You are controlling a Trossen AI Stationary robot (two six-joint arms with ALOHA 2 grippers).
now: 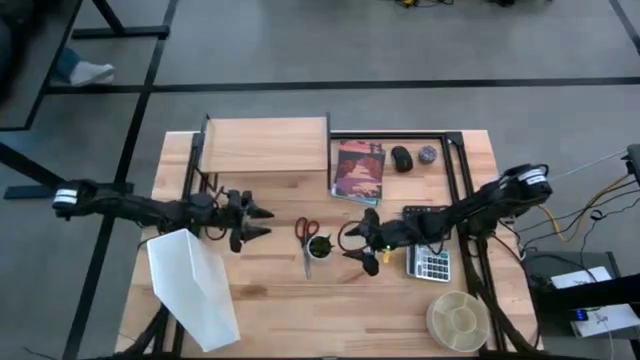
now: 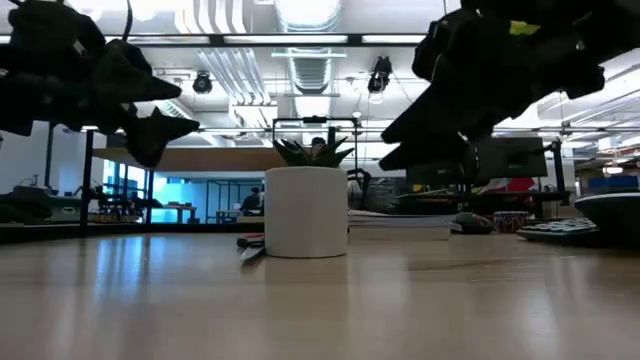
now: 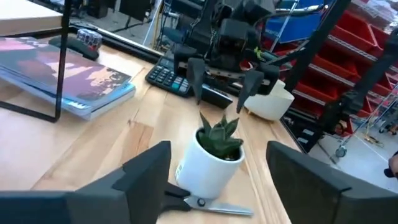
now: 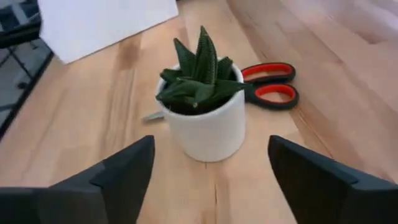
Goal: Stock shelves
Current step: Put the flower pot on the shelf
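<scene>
**On a light-wood desk, two arms flank a potted succulent**

At the middle of the pale plank desk (image 1: pixel 270 290), a small white pot holding a spiky green succulent (image 1: pixel 319 246) stands upright just beside red-handled scissors (image 1: pixel 306 238). The right gripper (image 1: pixel 366 246) hovers near the pot on one side, its fingers (image 4: pixel 124 168) spread wide and holding nothing; the pot sits ahead of them, not between them. The left gripper (image 1: pixel 255 222) hangs farther off on the other side, fingers (image 3: pixel 146 168) likewise released and empty.

The shelves (image 1: pixel 265 145), a low riser with a light-wood top board on thin black legs, stand at the desk's far edge, top bare. Beside them lie a book with a red cover (image 1: pixel 358 171), a black mouse (image 1: pixel 401 158), a calculator (image 1: pixel 431 262) and a round divided tray (image 1: pixel 458 318). A white angled file holder (image 1: pixel 192 285) sits at the near left corner.

Beyond the desk, the low view shows an open office with strip lights and exposed ceiling ducts; red storage bins (image 3: pixel 348 56) line one side.
</scene>
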